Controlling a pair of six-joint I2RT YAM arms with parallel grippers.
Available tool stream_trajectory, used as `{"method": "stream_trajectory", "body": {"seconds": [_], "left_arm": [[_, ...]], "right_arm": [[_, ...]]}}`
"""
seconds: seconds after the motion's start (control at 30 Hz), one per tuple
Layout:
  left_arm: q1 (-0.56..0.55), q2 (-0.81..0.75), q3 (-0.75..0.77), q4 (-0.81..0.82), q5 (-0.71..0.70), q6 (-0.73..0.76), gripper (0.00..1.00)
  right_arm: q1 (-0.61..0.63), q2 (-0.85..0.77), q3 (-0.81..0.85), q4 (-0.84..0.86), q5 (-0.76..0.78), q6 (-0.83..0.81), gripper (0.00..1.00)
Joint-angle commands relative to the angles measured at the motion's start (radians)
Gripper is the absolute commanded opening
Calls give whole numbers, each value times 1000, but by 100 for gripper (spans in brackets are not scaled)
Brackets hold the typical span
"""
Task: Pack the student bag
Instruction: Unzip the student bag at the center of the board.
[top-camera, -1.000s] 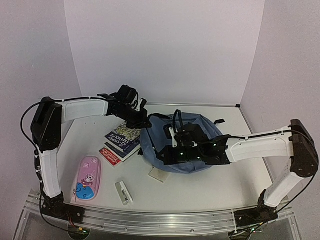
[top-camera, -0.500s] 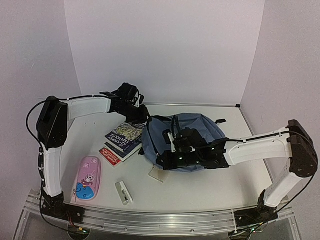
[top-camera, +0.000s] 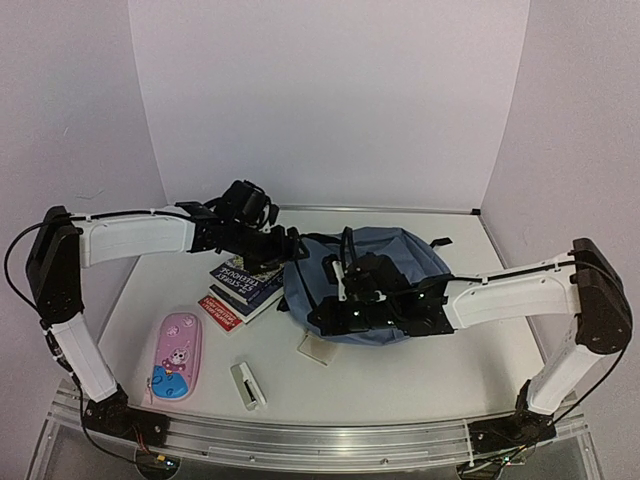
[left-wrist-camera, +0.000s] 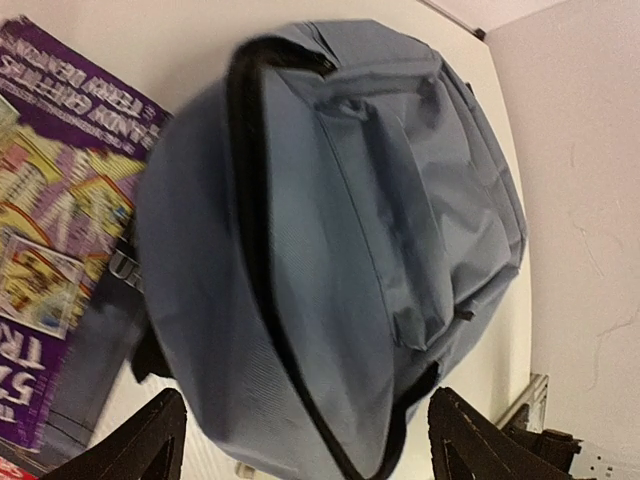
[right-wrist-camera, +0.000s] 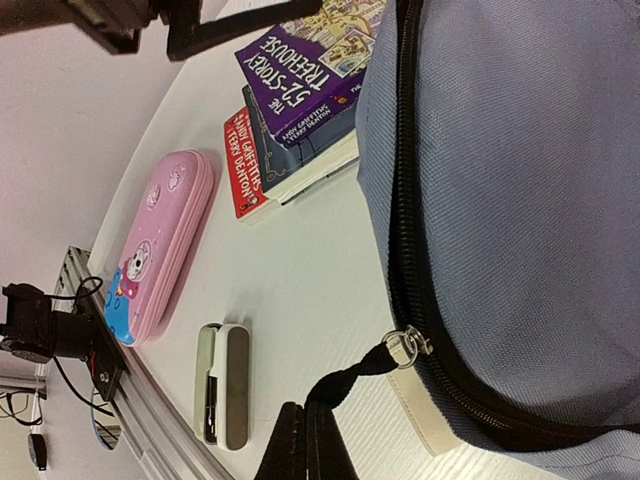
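Observation:
The slate-blue student bag (top-camera: 405, 255) lies right of centre on the table, its black zip (right-wrist-camera: 405, 210) running along the near-left edge. My right gripper (right-wrist-camera: 306, 440) is shut on the black zip pull strap (right-wrist-camera: 352, 383), which leads to the metal ring (right-wrist-camera: 408, 345) of the slider; in the top view the right gripper (top-camera: 320, 320) is at the bag's front-left. My left gripper (top-camera: 290, 243) hovers at the bag's back-left edge. Its black fingers (left-wrist-camera: 145, 450) stand wide open on either side of the bag (left-wrist-camera: 350, 200), holding nothing.
A stack of books (top-camera: 245, 280) lies left of the bag, partly under it. A pink pencil case (top-camera: 175, 355) and a small white-and-grey stapler-like item (top-camera: 247, 385) sit near the front left. A flat white piece (top-camera: 318, 349) pokes out from under the bag's front.
My left gripper has opened and let go of the bag's back-left edge, and the left arm's elbow has swung left and lower. The right gripper stays shut on the zip pull.

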Motion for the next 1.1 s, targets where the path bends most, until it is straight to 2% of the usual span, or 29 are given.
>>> {"method": "stream_trajectory", "body": {"seconds": [0.0, 0.1, 0.27, 0.43, 0.57, 0.67, 0.87, 1.07], "left_arm": [[-50, -17, -64, 88, 6, -147, 84], [-68, 10, -79, 146, 37, -184, 81], [-87, 53, -46, 118, 34, -185, 51], [-88, 81, -29, 76, 14, -180, 33], [-88, 83, -18, 50, -16, -169, 11], [-88, 76, -11, 34, -32, -144, 3], [-85, 71, 52, -93, -71, -43, 0], [-40, 17, -4, -122, -91, -14, 0]], "right_arm": [[7, 28, 43, 55, 7, 13, 0], [7, 29, 42, 60, 2, 16, 0], [7, 21, 37, 61, 3, 19, 0], [7, 19, 31, 63, 1, 21, 0], [7, 18, 30, 64, 0, 21, 0], [7, 13, 27, 62, 6, 20, 0], [6, 1, 25, 28, 66, 29, 0], [4, -18, 14, -28, 131, 44, 0]]}}
